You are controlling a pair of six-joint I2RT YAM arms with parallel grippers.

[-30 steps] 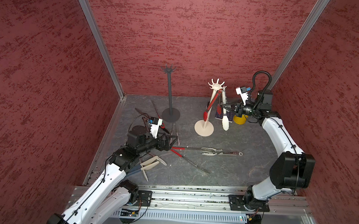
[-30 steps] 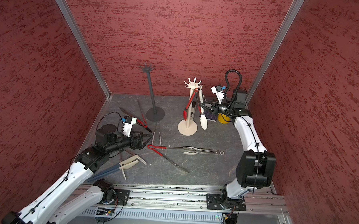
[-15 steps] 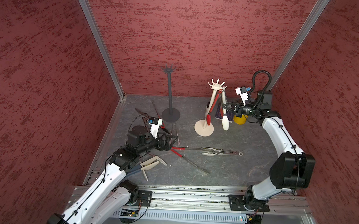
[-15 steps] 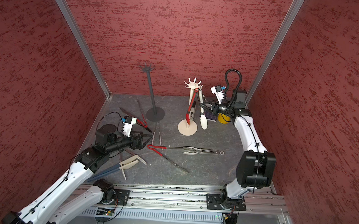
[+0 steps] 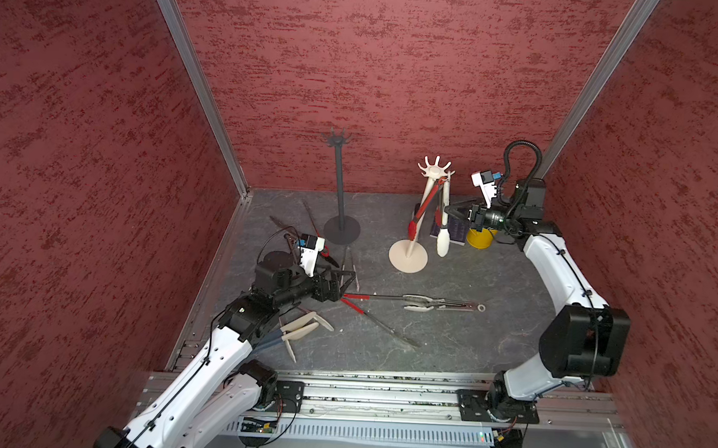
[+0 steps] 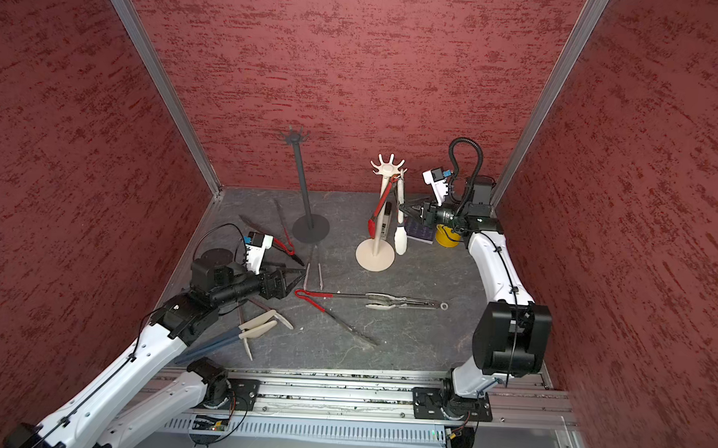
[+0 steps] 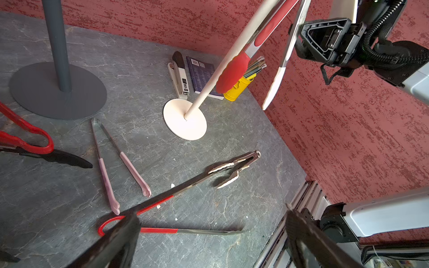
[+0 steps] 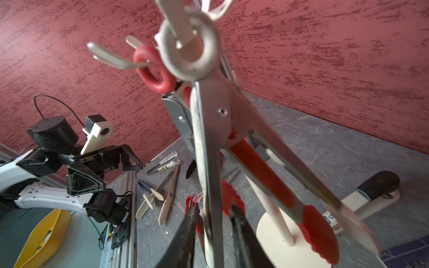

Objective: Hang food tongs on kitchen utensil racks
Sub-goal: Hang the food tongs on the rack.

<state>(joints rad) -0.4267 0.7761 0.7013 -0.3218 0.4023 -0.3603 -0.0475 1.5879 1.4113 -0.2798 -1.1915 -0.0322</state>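
Moved: right gripper [image 8: 213, 215] parted, leaving white-tipped tongs [image 8: 206, 130] hooked at cream rack [image 5: 397, 261], 3 o'clock.
Left gripper [image 7: 211, 214]: spread, empty.

Place: robot test cell in lab, not working kitchen. Evidence: red textured panel walls [image 5: 376, 67] on three sides, joined by bare aluminium corner posts [image 5: 197, 80]; grey slate-look tabletop [image 5: 471, 271]; two white-and-black robot arms [image 5: 555, 262] bolted to slotted aluminium rail [image 5: 383, 396] at front edge; cable duct [image 5: 360, 433] and bare circuit board [image 5: 257, 426] below rail, wiring exposed. Food tongs [image 5: 420, 302] share surface with stapler [image 7: 180, 74], yellow pencil cup [image 7: 235, 90]: mixed kitchen and office items.
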